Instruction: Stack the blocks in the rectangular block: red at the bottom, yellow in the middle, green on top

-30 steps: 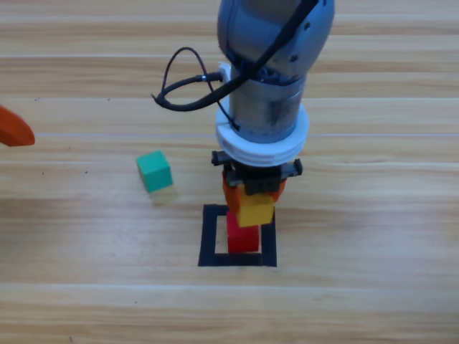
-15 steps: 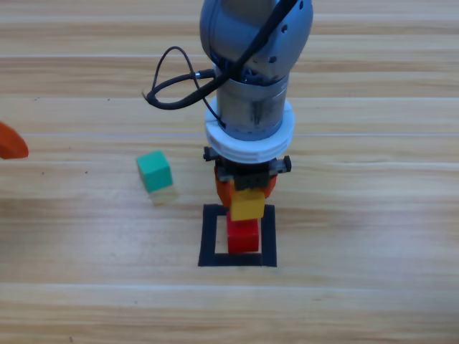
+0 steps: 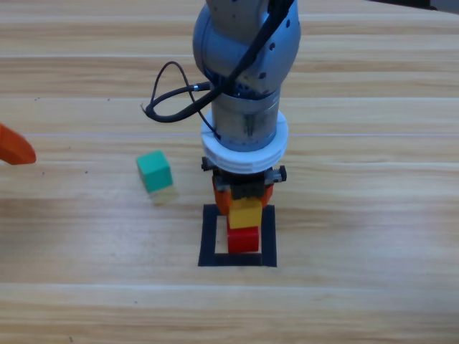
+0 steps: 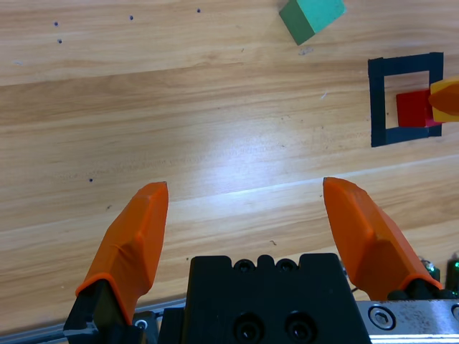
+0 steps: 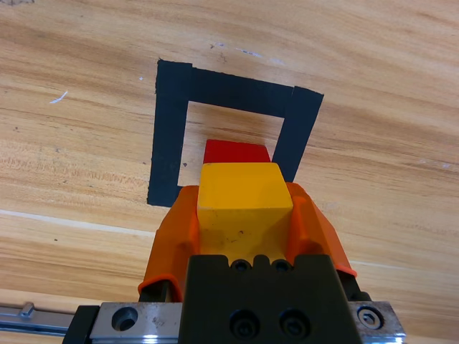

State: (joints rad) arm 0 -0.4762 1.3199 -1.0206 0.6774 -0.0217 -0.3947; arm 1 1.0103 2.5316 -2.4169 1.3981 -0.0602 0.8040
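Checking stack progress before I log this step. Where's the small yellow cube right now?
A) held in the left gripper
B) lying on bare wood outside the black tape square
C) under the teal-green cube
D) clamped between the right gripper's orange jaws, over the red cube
D: the right wrist view shows the small yellow cube clamped in the right gripper, over the small red cube inside the black tape square.
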